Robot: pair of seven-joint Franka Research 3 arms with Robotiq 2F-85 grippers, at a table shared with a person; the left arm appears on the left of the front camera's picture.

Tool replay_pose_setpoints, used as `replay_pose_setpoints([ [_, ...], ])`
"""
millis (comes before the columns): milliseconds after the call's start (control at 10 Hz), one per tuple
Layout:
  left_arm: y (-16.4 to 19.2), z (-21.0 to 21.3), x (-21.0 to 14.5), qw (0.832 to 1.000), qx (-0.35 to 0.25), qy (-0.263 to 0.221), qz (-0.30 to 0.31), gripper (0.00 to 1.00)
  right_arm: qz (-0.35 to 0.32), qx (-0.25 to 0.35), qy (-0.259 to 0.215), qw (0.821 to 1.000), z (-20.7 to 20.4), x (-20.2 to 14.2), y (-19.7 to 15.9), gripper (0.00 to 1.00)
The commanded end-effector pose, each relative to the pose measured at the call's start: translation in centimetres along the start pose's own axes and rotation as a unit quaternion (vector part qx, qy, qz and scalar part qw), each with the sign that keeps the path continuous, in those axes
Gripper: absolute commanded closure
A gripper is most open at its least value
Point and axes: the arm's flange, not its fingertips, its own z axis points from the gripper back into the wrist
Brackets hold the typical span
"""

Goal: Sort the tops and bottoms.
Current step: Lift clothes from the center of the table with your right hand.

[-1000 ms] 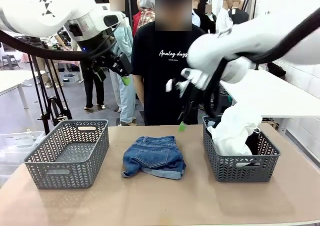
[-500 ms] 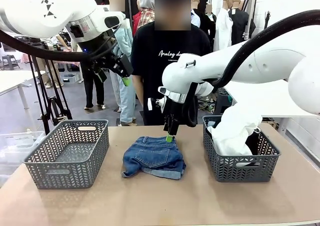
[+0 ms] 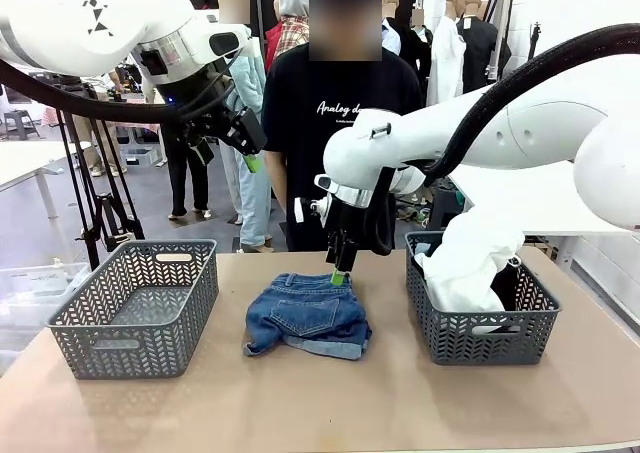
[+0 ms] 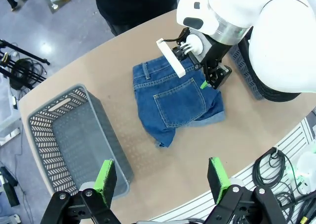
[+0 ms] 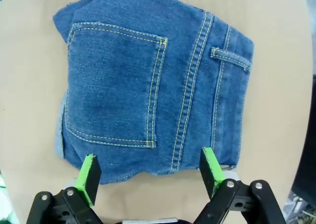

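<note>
The bottoms, a pair of folded blue denim shorts (image 3: 308, 315), lie mid-table between two grey baskets. My right gripper (image 3: 340, 273) hangs open just above their far waistband edge, touching nothing. In the right wrist view the shorts (image 5: 148, 80) fill the space ahead of the spread green fingers (image 5: 89, 172), back pocket up. A white top (image 3: 470, 258) is heaped in the right basket (image 3: 480, 338), with dark cloth (image 3: 508, 285) beside it. My left gripper (image 3: 248, 155) is held high at the left, open and empty. From there it looks down on the shorts (image 4: 175, 98).
The left basket (image 3: 135, 308) stands empty at the table's left, also seen from above as a grey basket (image 4: 59, 140). A person in a black printed T-shirt (image 3: 345, 123) stands at the far edge. Bare tabletop runs along the front.
My right arm moved a little left and came down above the shorts, then held still. The left arm has not moved.
</note>
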Motion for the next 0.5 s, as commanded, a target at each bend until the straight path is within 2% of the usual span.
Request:
replay_pose_setpoints([
  [0, 0.2, 0.1, 0.0, 1.0, 0.0, -0.003, 0.001, 0.04, -0.028, 0.002, 0.008, 1.0, -0.5, 0.7, 1.6, 0.0],
  [100, 0.2, 0.1, 0.0, 1.0, 0.0, -0.003, 0.001, 0.04, -0.043, -0.014, 0.028, 0.999, -1.4, 2.7, 3.0, 0.0],
  [300, 0.2, 0.1, 0.0, 1.0, 0.0, -0.003, 0.001, 0.04, -0.059, -0.014, 0.063, 0.996, -3.5, 5.2, 3.5, 0.0],
  [400, 0.2, 0.1, 0.0, 1.0, 0.0, -0.003, 0.001, 0.04, -0.087, -0.009, 0.074, 0.993, -4.4, 5.9, 3.4, 0.0],
])
